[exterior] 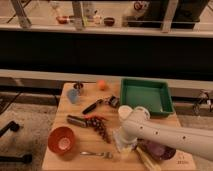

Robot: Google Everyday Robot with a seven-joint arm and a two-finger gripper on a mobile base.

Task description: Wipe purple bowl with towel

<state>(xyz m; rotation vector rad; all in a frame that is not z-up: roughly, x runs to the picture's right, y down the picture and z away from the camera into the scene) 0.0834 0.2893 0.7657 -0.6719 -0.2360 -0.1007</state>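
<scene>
1. The wooden table point(60, 113) fills the lower half of the view, and everything below sits on it.
2. My white arm point(170, 135) comes in from 3 o'clock and crosses the table's lower right part. Its rounded end is just below the table's middle.
3. The green tray point(148, 98) lies at 1 o'clock on the table, close above my arm.
4. The purple bowl point(159, 150) sits at 4 o'clock near the table's front edge. My arm passes over its upper part, so I only see its lower side.
5. The orange-red bowl point(62, 141) stands at 8 o'clock, well apart from the purple one.
6. The towel point(119, 145) is a pale bunch at 6 o'clock. It is at 9 o'clock of the purple bowl and just beside it. I cannot tell if the two touch.
7. My pincer point(124, 136) hangs from the arm's end, right against the towel. I cannot tell whether it is wide, narrow or holding the cloth.
8. A bunch of dark grapes point(100, 128) lies near the middle, at 10 o'clock of the towel.
9. A black-handled tool point(94, 105) lies slanted at 12 o'clock of the grapes.
10. A blue cup point(73, 96) stands at 10 o'clock on the table.
11. A fork point(95, 154) lies at 7 o'clock, between the orange-red bowl and the towel.
12. A small orange ball point(101, 85) rests at 11 o'clock by the far edge.
</scene>
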